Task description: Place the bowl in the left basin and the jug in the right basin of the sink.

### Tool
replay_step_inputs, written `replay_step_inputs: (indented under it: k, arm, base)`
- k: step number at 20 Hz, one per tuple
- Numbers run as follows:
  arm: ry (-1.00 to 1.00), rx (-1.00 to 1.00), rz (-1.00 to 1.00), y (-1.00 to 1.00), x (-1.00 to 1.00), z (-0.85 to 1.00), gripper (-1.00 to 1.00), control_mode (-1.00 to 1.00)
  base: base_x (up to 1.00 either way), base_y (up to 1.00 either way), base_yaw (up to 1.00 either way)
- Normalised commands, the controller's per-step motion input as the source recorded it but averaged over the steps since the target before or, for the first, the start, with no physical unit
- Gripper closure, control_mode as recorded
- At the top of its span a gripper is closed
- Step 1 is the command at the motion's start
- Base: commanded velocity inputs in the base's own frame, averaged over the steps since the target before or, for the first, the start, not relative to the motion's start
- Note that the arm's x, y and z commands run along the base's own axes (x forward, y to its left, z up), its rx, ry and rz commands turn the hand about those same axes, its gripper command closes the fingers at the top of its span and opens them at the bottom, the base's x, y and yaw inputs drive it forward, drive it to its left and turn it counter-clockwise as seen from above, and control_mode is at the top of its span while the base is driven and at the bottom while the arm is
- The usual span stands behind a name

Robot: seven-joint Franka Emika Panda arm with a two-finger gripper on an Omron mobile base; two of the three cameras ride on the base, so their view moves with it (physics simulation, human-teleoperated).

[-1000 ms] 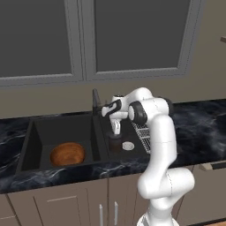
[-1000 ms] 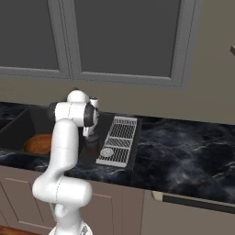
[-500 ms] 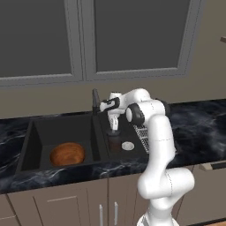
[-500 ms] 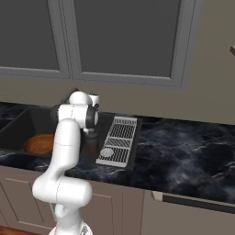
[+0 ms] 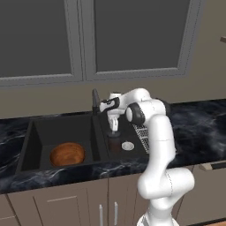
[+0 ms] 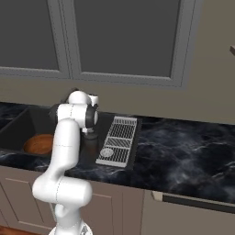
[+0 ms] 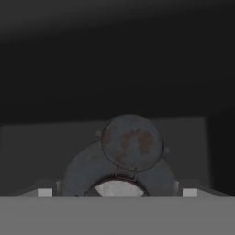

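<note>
From the left base view I see the sink [image 5: 31,145], flat black and set in shiny black marble with white streaks. The bowl [image 5: 67,154] sits on the floor of the left basin [image 5: 53,132], the wide one. It is round, low and glossy, with a red-brown wood look, and its open side faces up. The jug [image 5: 114,141] stands in the right basin [image 5: 128,154], the narrow one, next to the round silver drain [image 5: 128,145]. It is a small dark brown tube shape with round shoulders and a cap on top. It stands straight, so its long side runs up and down and the cap points up. My gripper [image 5: 114,126] hangs right above the cap and points down. I cannot tell from here if it touches the jug. The dark faucet [image 5: 95,102] stands behind the wall between the two basins.

From the right base view the white arm covers much of the sink. I see the jug [image 6: 90,146] standing upright just under the hand, and part of the bowl [image 6: 39,143] to its left. A grey ribbed rack [image 6: 118,140] lies flat by the basin.

In the hand view I look straight down on the jug [image 7: 131,153]. Its cap is a round dull disc with rusty specks, and the wider round body shows below it. The two finger tips [image 7: 45,192] stand far apart, one on each side, with the jug between them and not squeezed.
</note>
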Motion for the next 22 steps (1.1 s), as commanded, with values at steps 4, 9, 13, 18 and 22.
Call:
replay_step_inputs:
  k: [4,9,13,18,22]
  arm:
    - [0.02,0.00,0.00,0.03,-0.15,-0.02,-1.00,-1.00]
    - [0.04,0.00,0.00,0.01,-0.01,0.05,-1.00,-1.00]
    - [0.00,0.00,0.00,-0.03,0.05,0.20,-1.00,-1.00]
    - [0.00,0.00,0.00,-0.01,0.11,0.33,-1.00,-1.00]
    - [0.00,-0.04,0.00,0.00,-0.10,0.68,-1.00,-1.00]
  base:
    - [0.00,0.00,0.00]
    - [0.00,0.00,0.00]
    - [0.00,0.00,0.00]
    - [0.00,0.00,0.00]
    - [0.00,0.00,0.00]
